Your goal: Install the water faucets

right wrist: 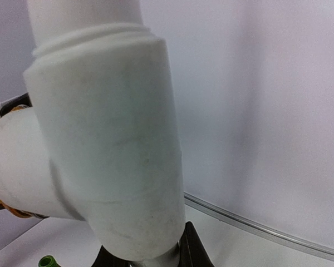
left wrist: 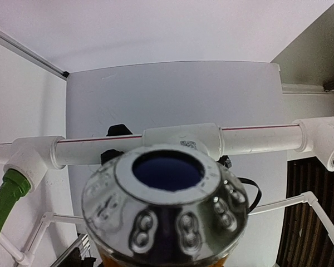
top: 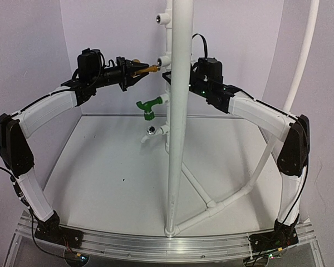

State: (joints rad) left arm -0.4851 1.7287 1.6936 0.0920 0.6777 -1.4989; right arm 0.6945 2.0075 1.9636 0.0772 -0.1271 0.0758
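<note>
Brass faucet [top: 148, 69] between left jaws

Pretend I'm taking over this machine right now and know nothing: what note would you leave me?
Left tool: shut on the brass faucet, whose end is at the mouth of a white tee.
Right tool: closed around that tee from the other side, apparently bracing it.
Done: the green faucet sits in the tee below.
Left: seat the brass faucet; how far in it is cannot be seen. The top tee is open.
</note>
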